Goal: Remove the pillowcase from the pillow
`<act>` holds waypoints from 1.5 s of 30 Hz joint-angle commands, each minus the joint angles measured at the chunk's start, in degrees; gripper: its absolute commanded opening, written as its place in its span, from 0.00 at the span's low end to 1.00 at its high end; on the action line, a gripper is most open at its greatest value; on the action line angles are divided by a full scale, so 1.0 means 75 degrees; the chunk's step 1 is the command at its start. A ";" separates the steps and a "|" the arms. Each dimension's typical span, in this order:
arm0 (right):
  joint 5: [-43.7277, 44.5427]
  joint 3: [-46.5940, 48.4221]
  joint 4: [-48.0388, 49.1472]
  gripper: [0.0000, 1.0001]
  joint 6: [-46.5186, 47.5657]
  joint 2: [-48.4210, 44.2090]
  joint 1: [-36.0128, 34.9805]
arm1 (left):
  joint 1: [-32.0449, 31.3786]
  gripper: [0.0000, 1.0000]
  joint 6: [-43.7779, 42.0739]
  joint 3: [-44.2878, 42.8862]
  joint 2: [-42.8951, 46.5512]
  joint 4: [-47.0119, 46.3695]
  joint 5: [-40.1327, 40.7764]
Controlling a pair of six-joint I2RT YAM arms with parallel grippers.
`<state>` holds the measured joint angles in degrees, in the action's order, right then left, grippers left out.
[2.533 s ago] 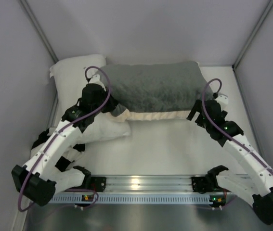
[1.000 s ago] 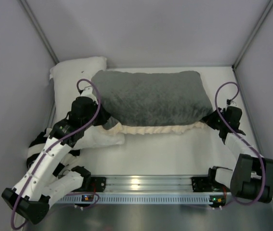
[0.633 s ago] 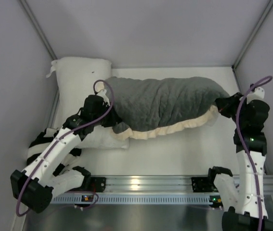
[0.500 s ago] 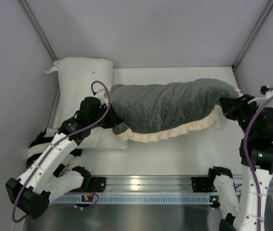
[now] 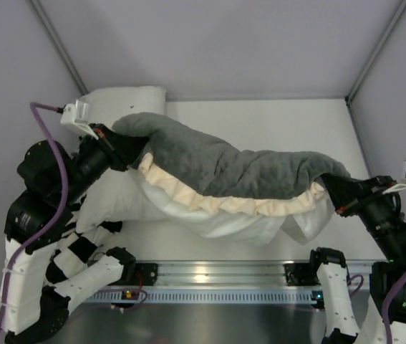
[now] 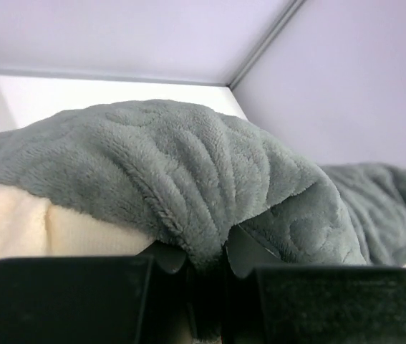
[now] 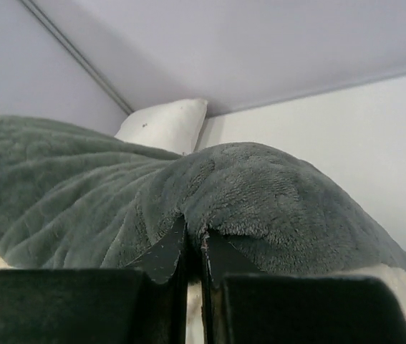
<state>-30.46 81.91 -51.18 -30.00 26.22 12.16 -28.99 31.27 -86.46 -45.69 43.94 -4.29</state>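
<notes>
Left gripper (image 5: pixel 124 145) clamped on pillowcase (image 5: pixel 245 168) | right gripper (image 5: pixel 333 190) — likewise | grey plush up — cream ruffle sagging

Since 2.5 s ago, the left gripper (image 5: pixel 119 143) and right gripper (image 5: pixel 335 193) have risen and spread apart. The pillowcase (image 5: pixel 238 168) is lifted and sagging between them. Its white cloth now hangs down beneath.

You're working in a robot lab test cell.
Plain pale panels (image 5: pixel 217 43) close in your white table (image 5: pixel 267 122) on three sides, metal struts (image 5: pixel 379 46) run up the corners, and an aluminium mounting rail (image 5: pixel 217 272) lines the near edge.
</notes>
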 commanded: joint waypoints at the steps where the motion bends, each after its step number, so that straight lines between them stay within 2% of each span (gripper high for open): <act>1: -0.0873 -0.1051 0.0142 0.00 -0.0839 0.0149 0.0019 | -0.0036 0.00 -0.0360 -0.0659 -0.2013 -0.0234 0.0199; 2: -0.0861 -0.1344 0.0214 0.00 -0.0840 0.0172 0.0019 | -0.0037 0.00 -0.0407 -0.0788 -0.2887 -0.0246 0.0035; 5: -0.1338 -0.3086 0.0857 0.00 -0.1062 0.0348 0.0019 | -0.0025 0.00 -0.0431 -0.1396 -0.4529 -0.0525 -0.0002; 7: -0.1458 -0.3734 0.1595 0.00 -0.1250 0.0651 0.0019 | -0.0013 0.00 -0.0465 -0.1795 -0.5341 -0.0667 0.0045; 8: -0.1435 -0.4248 0.1829 0.00 -0.1273 0.0827 0.0019 | -0.0013 0.00 -0.0501 -0.2435 -0.6227 -0.0645 0.0057; 10: -0.1260 -0.4533 0.2217 0.00 -0.1180 0.1538 0.0031 | -0.0013 0.00 -0.0501 -0.3141 -0.7087 -0.0633 0.0092; 12: -0.0921 -0.4733 0.2556 0.00 -0.1203 0.2021 0.0066 | -0.0001 0.00 -0.0419 -0.4429 -0.8364 -0.0423 0.0185; 15: -0.0895 -0.4523 0.3143 0.00 -0.1273 0.3158 0.0206 | -0.0013 0.00 -0.0196 -0.5790 -0.9527 -0.0410 0.0397; 16: -0.1256 -0.4407 0.3515 0.00 -0.1471 0.3543 0.0230 | -0.0002 0.00 -0.0092 -0.6037 -0.9714 -0.0433 0.0548; 19: -0.1762 -0.4336 0.4313 0.00 -0.1801 0.3641 0.0218 | -0.0013 0.00 -0.0230 -0.6004 -0.9670 -0.0713 0.1040; 21: -0.1903 -0.4032 0.4234 0.00 -0.1789 0.3490 0.0218 | 0.0010 0.00 -0.0348 -0.5911 -0.9413 -0.0738 0.1333; 28: -0.2805 -0.3282 0.4117 0.00 -0.3135 0.1592 0.0089 | 0.0010 0.00 -0.0887 -0.5489 -0.7785 -0.0715 0.1814; 32: -0.3391 -0.2754 0.4596 0.00 -0.4341 0.1122 0.0089 | 0.0010 0.00 -0.0981 -0.5793 -0.7630 -0.0796 0.2014; 34: -0.3520 -0.2648 0.4761 0.00 -0.4472 0.1133 0.0089 | 0.0022 0.00 -0.0958 -0.5758 -0.7747 -0.1135 0.2142; 36: -0.3475 -0.2659 0.4529 0.00 -0.4193 0.1459 0.0089 | 0.0022 0.00 -0.0877 -0.5804 -0.7957 -0.1544 0.2224; 39: -0.3346 -0.3290 0.4573 0.00 -0.3923 0.2300 0.0089 | 0.0022 0.00 -0.0747 -0.6202 -0.8554 -0.1745 0.2330; 41: -0.2845 -0.3851 0.4772 0.00 -0.3736 0.2876 0.0147 | 0.0034 0.00 -0.0805 -0.6738 -0.9222 -0.2084 0.2319; 42: -0.2772 -0.4040 0.4993 0.00 -0.3816 0.3552 0.0183 | 0.0022 0.00 -0.0910 -0.7055 -0.9537 -0.2144 0.2354; 43: -0.2678 -0.4414 0.5750 0.00 -0.3956 0.3919 0.0183 | 0.0034 0.00 -0.0946 -0.7731 -1.0167 -0.2121 0.2319; 45: -0.2654 -0.4651 0.6375 0.00 -0.4273 0.4784 0.0183 | 0.0092 0.00 -0.0865 -0.8077 -1.0547 -0.2098 0.2249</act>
<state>-52.73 50.61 -13.56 -59.31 53.58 13.34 -28.10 24.64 -141.21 -120.11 37.41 12.80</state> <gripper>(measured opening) 0.020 0.126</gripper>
